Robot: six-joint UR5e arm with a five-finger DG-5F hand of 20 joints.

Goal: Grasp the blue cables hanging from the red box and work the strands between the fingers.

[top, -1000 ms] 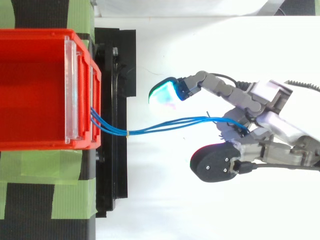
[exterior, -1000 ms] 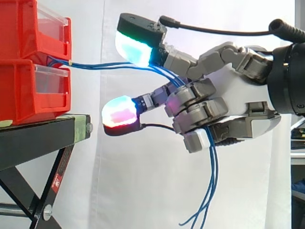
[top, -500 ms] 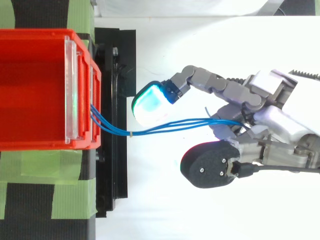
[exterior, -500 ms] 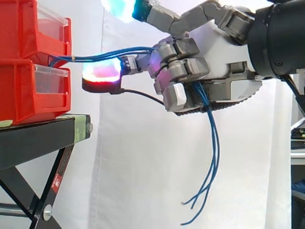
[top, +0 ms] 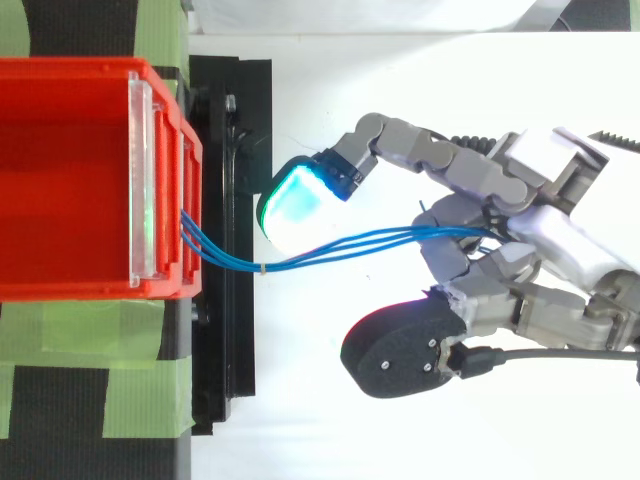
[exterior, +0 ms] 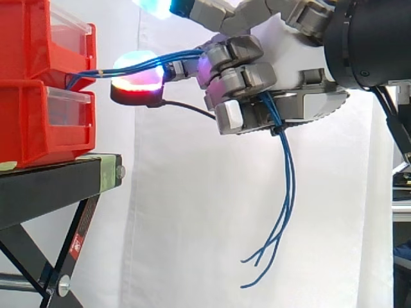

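While it hangs raised beside the red bins (exterior: 32, 122), the hand (exterior: 297, 59) is curled round the blue cables (top: 350, 243).

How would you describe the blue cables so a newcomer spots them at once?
Find the stacked red bins on the black stand at the left. The blue cables come out between the two bins, run across to the hand, pass through its curled fingers and hang loose beneath. They are the scene's only thin blue strands.
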